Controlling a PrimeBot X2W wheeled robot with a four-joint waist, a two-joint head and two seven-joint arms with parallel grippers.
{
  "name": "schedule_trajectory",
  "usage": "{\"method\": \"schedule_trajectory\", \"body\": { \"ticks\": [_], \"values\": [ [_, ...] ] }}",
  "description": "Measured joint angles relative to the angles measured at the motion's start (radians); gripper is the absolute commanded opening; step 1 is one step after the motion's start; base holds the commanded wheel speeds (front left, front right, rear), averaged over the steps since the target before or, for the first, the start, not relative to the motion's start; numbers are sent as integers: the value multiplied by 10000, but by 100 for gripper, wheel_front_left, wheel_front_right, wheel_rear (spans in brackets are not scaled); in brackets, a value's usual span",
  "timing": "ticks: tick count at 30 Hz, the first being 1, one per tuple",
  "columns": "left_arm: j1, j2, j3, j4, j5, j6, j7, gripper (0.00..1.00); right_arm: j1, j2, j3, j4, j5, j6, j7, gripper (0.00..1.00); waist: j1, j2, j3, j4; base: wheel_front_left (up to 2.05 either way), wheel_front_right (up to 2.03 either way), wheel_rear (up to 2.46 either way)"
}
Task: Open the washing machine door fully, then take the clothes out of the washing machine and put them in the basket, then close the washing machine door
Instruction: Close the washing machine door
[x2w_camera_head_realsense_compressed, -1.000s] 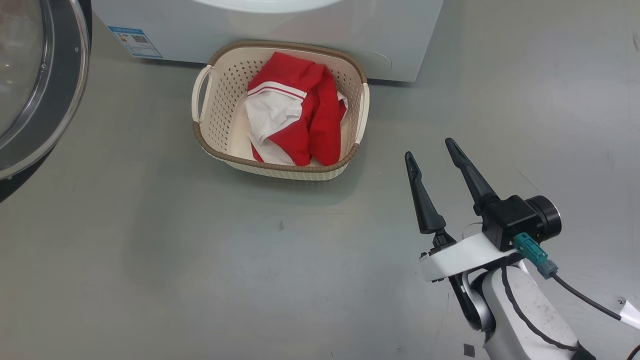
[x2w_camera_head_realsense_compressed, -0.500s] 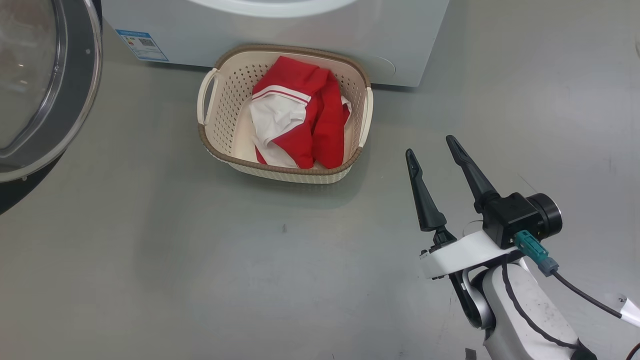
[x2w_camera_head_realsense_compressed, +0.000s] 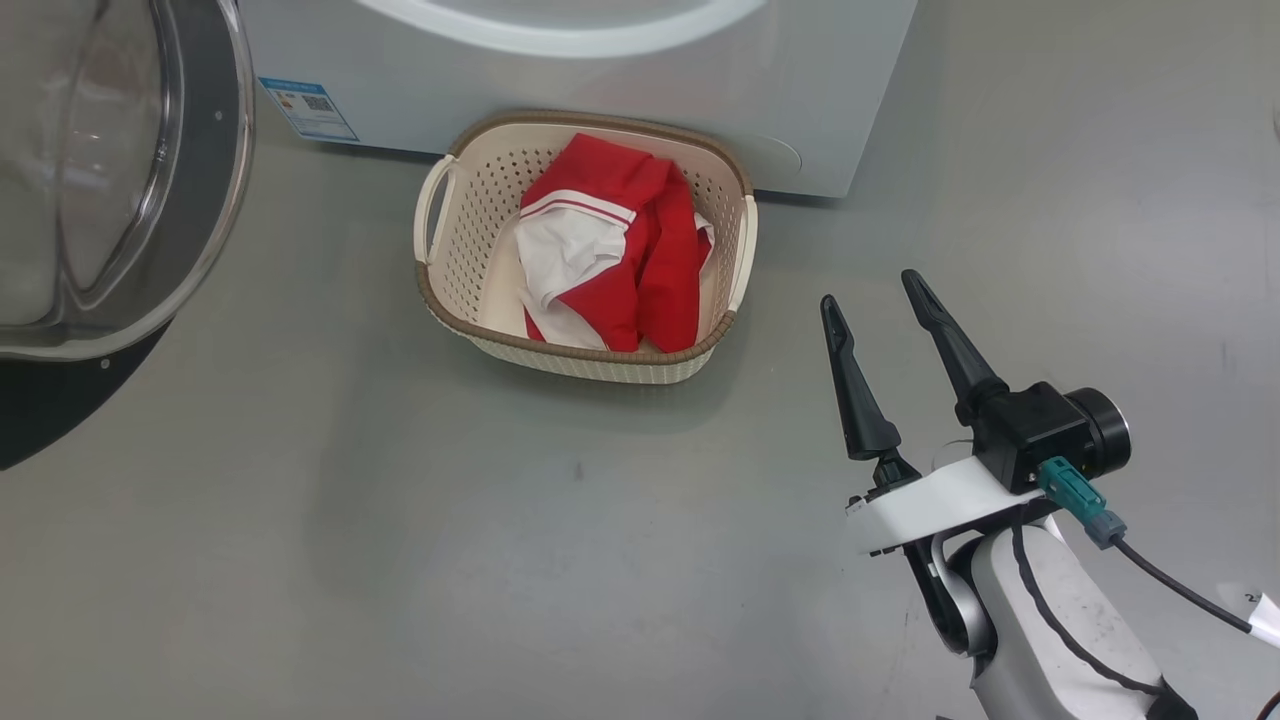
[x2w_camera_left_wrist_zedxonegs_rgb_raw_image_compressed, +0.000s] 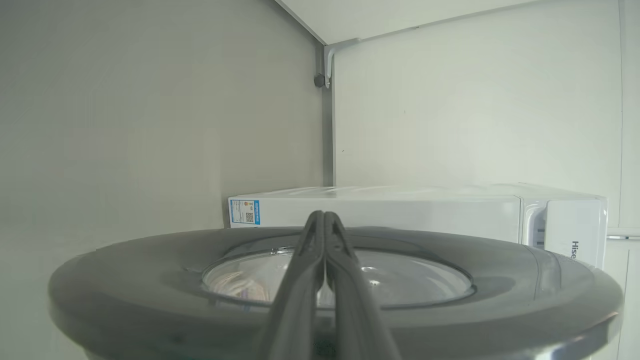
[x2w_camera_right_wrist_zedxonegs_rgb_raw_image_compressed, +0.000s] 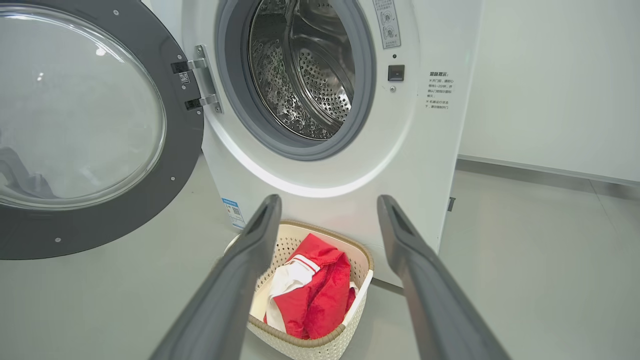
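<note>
Head view panned left, right pincer (x2w_camera_head_realsense_compressed: 868, 288) hovering, spread

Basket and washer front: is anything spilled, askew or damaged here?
Nothing stands out. The clothes lie wholly inside the basket, which sits upright on the floor just in front of the washing machine. The washing machine door stands open, and the drum looks empty.

The open washing machine door (x2w_camera_head_realsense_compressed: 110, 180) blocks the left; bare floor (x2w_camera_head_realsense_compressed: 330, 330) lies between it and the basket (x2w_camera_head_realsense_compressed: 580, 352).

clothes (x2w_camera_head_realsense_compressed: 612, 255) in basket (x2w_camera_head_realsense_compressed: 600, 362), before washing machine (x2w_camera_head_realsense_compressed: 640, 100)
</note>
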Motion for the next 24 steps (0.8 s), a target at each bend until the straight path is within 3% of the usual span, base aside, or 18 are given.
{"method": "schedule_trajectory", "body": {
  "ticks": [11, 24],
  "values": [
    [-4, -631, -282, 31, -334, -706, 1227, 0, 27, 2, 0, 17, 153, -4, 0, 100, 0, 0, -341, 206, 0, 0, 0],
    [174, -924, -178, -290, -828, -1093, 2268, 0, 124, 2, 54, 79, 253, -65, 0, 100, 0, 0, -545, 292, 0, 0, 0]
  ]
}}
